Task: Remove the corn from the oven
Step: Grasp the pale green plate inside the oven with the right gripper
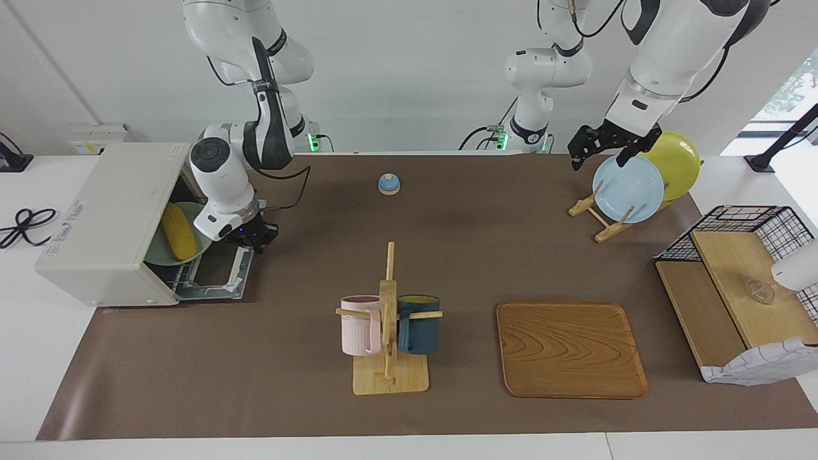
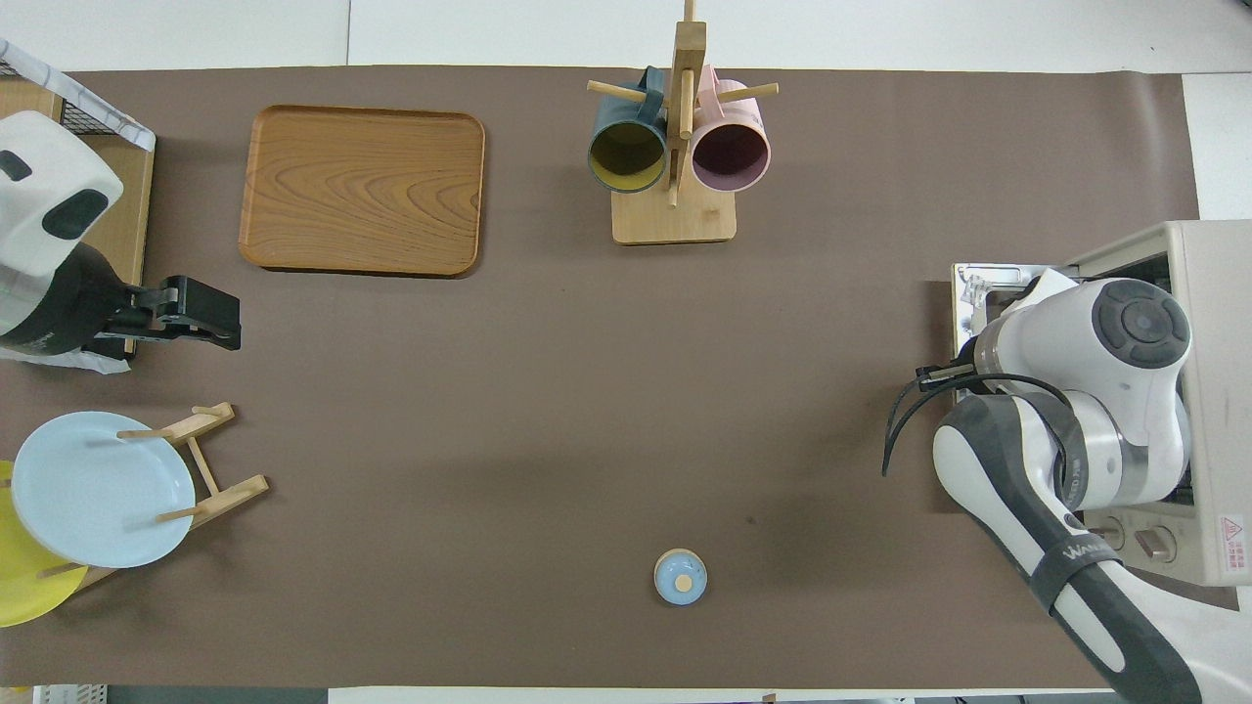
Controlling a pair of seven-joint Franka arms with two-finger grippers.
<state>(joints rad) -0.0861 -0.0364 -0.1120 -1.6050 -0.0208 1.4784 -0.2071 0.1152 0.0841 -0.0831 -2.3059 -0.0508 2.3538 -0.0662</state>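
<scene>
Oven door down, corn inside.
Bright yellow corn cob (image 1: 179, 230) on green plate (image 1: 160, 255) in off-white toaster oven (image 1: 108, 223); right gripper (image 1: 252, 237) pressed together over door (image 1: 220, 275); left gripper (image 1: 604, 144) spread, waits beside plate rack (image 1: 601, 217).

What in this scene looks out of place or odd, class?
The corn lies on a green plate inside the oven, whose door is folded down open. Nothing looks spilled or damaged; the right gripper is at that door.
</scene>
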